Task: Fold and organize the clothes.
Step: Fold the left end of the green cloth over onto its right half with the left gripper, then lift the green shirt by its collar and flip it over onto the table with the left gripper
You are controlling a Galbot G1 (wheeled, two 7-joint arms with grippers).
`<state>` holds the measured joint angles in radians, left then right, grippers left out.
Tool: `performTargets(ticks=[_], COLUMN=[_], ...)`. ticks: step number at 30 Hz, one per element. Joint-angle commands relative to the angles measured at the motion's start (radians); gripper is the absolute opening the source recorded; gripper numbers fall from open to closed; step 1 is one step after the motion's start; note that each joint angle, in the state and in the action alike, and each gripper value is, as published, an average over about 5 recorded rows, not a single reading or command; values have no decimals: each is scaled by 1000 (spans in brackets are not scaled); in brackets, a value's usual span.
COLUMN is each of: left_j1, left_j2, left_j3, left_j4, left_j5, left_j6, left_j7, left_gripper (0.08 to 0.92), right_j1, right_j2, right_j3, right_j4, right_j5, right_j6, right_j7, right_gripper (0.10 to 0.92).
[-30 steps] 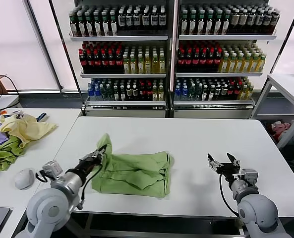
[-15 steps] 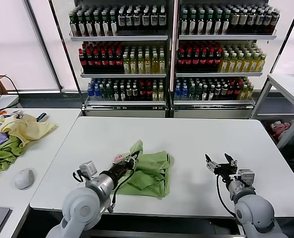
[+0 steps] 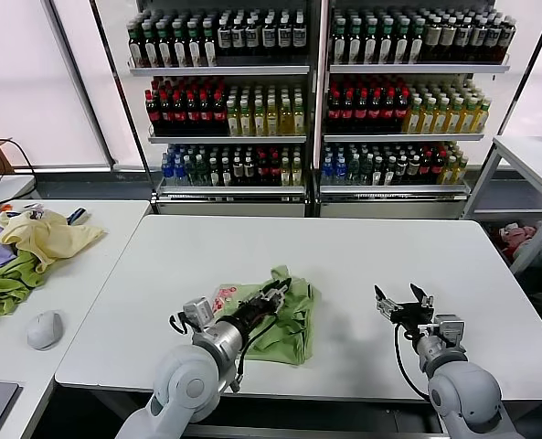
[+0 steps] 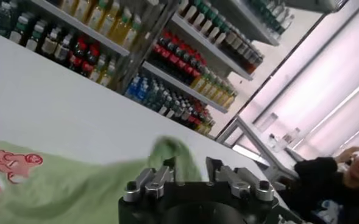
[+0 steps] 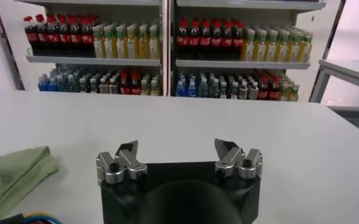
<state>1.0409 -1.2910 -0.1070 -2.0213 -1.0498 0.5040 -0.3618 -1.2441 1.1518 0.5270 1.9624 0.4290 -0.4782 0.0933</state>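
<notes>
Light green polo shirt (image 3: 280, 315) is seen bunched on the white table (image 3: 362, 256), near its front edge, with the red-and-white print turned up on its left part. The left gripper (image 3: 281, 288) is laid over the shirt, jaws parted; whether cloth is pinched cannot be told. The right gripper (image 3: 399, 304) is held wide open above bare table, well apart from the shirt.

Head view is taken from above, angled forward and down: counter (image 3: 362, 265), both arms, bottle shelves (image 3: 316, 101) behind. Left wrist view is set low, close behind the left claw (image 4: 191, 176), tilted, facing across the shirt (image 4: 57, 189) toward the shelves. Right wrist view sits low behind the right claw (image 5: 178, 159), level, facing the shelves. Shirt and shelves are shared by all three.
</notes>
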Motion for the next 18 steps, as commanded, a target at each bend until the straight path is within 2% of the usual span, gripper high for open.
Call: performTargets(ticks=[1,5,11,14,18], left_j1=[36,82,164,205,221], left_j2=[-29,-8,73,97,93], left_j3=[-37,-105,-142,-134,-110], left_j4=[-23,-32,63,93,113], left_j5=[-81,-37,388,537,658], left_j6=[-79,-89,-109,-113,-101], left_j7=[14,14,11,12,13], left_gripper=[480,592,762,811,822], right_j1=[0,3,4,5,6], right_j2=[4,8,9,8,8], right_j3=[-3,-7,-11,-10,-11], right_j4=[5,6,7,7,8], right_j5=[-7,-8,-10,-10,-10], right_j6=[1,1,4,5,5], right_j7=[1,1,-1,-1,-1], right_gripper=[823,823,823,823,823])
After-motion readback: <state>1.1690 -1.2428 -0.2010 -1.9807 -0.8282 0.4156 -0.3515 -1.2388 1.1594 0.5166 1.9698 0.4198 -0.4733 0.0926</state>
